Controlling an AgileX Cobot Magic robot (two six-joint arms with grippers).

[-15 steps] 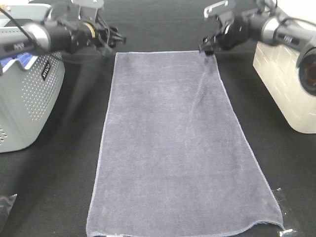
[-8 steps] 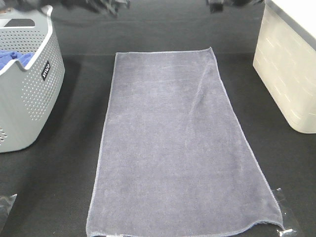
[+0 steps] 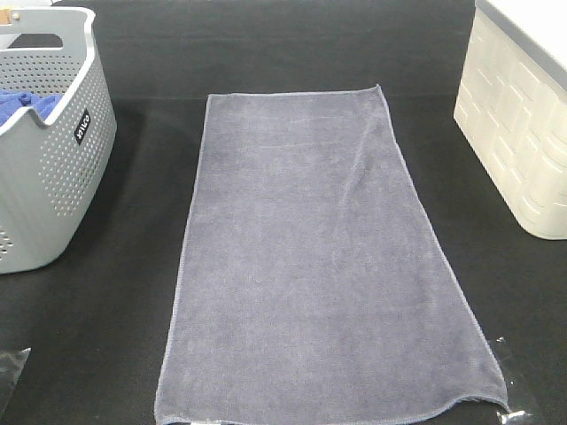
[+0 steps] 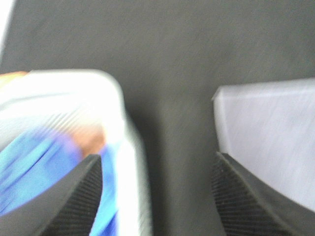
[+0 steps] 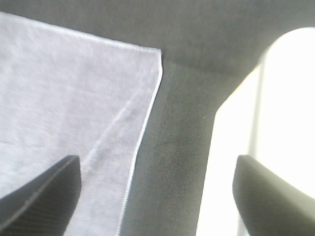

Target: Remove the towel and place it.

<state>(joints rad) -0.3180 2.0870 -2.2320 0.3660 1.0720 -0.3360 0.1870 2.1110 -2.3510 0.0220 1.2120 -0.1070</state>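
Observation:
The slate-grey towel (image 3: 319,257) lies spread flat on the black table, its long side running from the far edge towards the near edge. Neither arm shows in the exterior view. In the left wrist view, my left gripper (image 4: 156,169) is open and empty above the table, with a towel corner (image 4: 270,137) to one side and the basket to the other. My right gripper (image 5: 156,169) is also open and empty, hovering over the table beside another towel corner (image 5: 64,98). No gripper touches the towel.
A grey perforated basket (image 3: 53,177) holding a bright blue cloth (image 3: 18,104) stands at the left. A cream box (image 3: 523,133) stands at the right. Clear plastic scraps (image 3: 11,367) lie at the near corners.
Both arms, which were at the towel's far corners a second ago, have drawn back out of the exterior view. The towel lies as before.

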